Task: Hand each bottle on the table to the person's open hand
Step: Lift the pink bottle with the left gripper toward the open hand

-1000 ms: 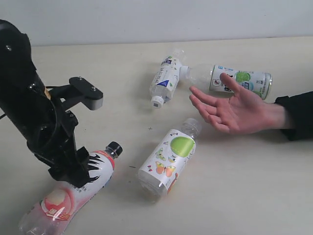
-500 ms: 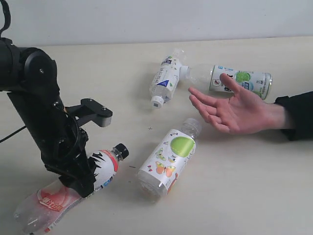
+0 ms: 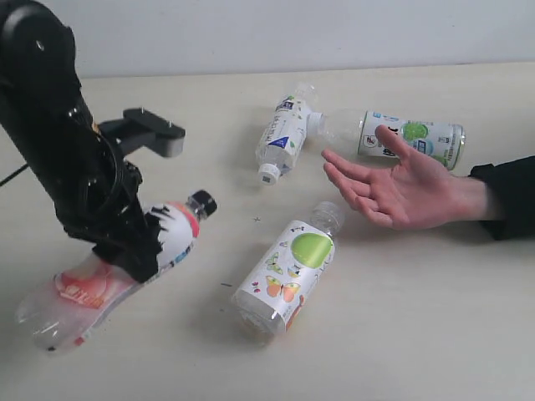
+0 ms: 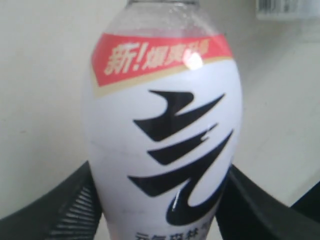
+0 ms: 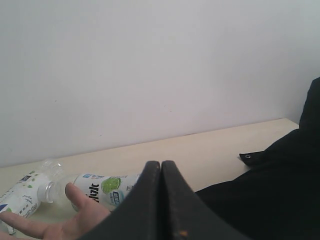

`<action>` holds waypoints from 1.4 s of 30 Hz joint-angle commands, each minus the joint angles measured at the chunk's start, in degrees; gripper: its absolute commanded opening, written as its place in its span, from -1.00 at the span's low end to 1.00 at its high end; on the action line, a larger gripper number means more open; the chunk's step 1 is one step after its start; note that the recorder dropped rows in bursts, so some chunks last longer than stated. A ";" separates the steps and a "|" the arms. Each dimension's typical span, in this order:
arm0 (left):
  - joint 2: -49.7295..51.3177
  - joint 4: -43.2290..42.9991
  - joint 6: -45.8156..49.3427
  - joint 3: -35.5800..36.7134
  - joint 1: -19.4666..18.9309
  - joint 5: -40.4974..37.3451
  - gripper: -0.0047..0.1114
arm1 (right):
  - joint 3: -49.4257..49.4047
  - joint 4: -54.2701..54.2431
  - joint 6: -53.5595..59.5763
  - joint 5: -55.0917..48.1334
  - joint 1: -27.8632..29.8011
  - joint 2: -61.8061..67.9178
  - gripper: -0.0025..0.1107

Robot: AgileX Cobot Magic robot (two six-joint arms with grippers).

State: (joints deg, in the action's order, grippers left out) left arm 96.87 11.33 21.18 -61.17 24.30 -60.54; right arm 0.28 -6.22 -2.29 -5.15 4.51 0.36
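Just above the table's left side, well apart from the open hand, we clamp the tilted red bottle mid-body in our left gripper. It looks empty, so we judge it light, crushable and slick, best held gently around the middle. Our right gripper is closed on nothing.

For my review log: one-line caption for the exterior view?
Left gripper grips a red-and-white clear plastic bottle; person's open hand waits across the pale beige table.

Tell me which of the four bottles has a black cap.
The red-and-white bottle in the left gripper's jaws: its cap is black. The blue-labelled bottle's is white; the butterfly bottle has a clear top, and the far-right bottle has a white cap.
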 commanded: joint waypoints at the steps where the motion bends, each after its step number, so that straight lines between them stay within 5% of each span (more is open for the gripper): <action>1: -4.94 0.33 -5.55 -3.22 0.41 3.79 -0.92 | -0.28 -1.56 0.03 0.17 -0.05 -0.36 -0.96; 5: -10.22 6.45 -11.16 -3.63 0.68 14.12 -0.92 | -0.28 -1.56 0.03 0.17 -0.05 -0.36 -0.96; 8: -11.90 9.51 -13.07 -3.36 6.73 23.18 -0.92 | -0.28 -1.56 0.03 0.17 -0.05 -0.36 -0.96; 13: -11.63 0.83 -23.99 -4.37 18.66 40.36 -0.92 | -0.28 -1.56 0.03 0.17 -0.05 -0.36 -0.96; 15: -10.40 -0.04 -27.00 -5.26 20.66 44.29 -0.92 | -0.28 -1.56 0.03 0.17 -0.05 -0.36 -0.96; 20: -4.14 -5.58 -29.10 -10.65 23.95 43.70 -0.92 | -0.28 -1.56 0.03 0.17 -0.05 -0.36 -0.96; 24: -1.09 -21.95 -40.66 -14.80 25.43 41.28 -0.92 | -0.28 -1.56 0.03 0.17 -0.05 -0.36 -0.96; 31: 3.08 -61.98 -65.14 -22.54 30.49 13.40 -0.92 | -0.28 -1.56 0.03 0.17 -0.05 -0.36 -0.96; 42: 4.42 -53.80 -64.70 -26.27 35.40 26.21 -0.92 | -0.28 -1.56 0.03 0.17 -0.05 -0.36 -0.96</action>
State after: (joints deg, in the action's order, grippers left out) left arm 101.42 -43.18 -43.59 -86.90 58.88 -36.75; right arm 0.28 -7.71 -2.29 -5.15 4.51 0.36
